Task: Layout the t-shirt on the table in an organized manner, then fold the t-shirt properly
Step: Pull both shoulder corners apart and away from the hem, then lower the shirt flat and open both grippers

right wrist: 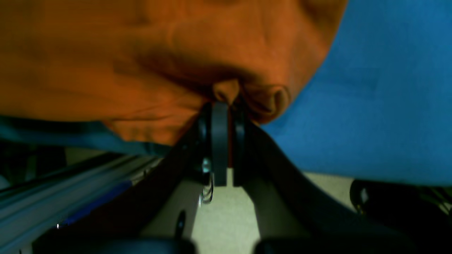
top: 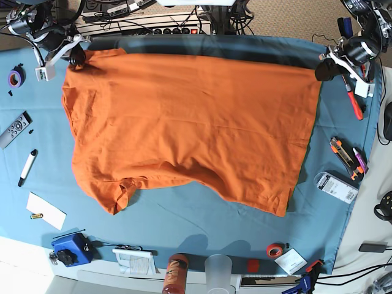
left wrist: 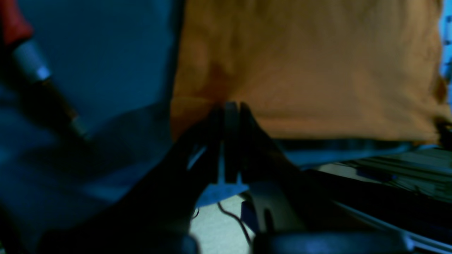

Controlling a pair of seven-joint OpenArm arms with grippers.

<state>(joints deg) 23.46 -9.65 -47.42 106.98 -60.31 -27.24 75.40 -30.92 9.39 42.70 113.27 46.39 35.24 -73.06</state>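
The orange t-shirt (top: pixel 184 122) lies spread across the blue-teal table (top: pixel 184 214), its near edge wrinkled and curled at the left. My right gripper (top: pixel 78 59) is at the shirt's far left corner; in the right wrist view its jaws (right wrist: pixel 226 104) are shut on a bunched fold of the t-shirt (right wrist: pixel 106 53) at the edge of the table (right wrist: pixel 388 88). My left gripper (top: pixel 323 70) sits at the far right corner; in the left wrist view it (left wrist: pixel 231 106) is shut on the hem of the t-shirt (left wrist: pixel 300 70), beside the bare table (left wrist: pixel 106 53).
On the left lie a purple tape roll (top: pixel 15 77), a remote (top: pixel 13 128), a marker (top: pixel 27 167) and a white card (top: pixel 46 210). A red-handled screwdriver (top: pixel 354 104), a cutter (top: pixel 343 153) and a packet (top: pixel 335 187) lie right. A blue device (top: pixel 70 248), can (top: pixel 176 272), cup (top: pixel 218 269) and orange-red tape roll (top: pixel 274 250) line the near edge.
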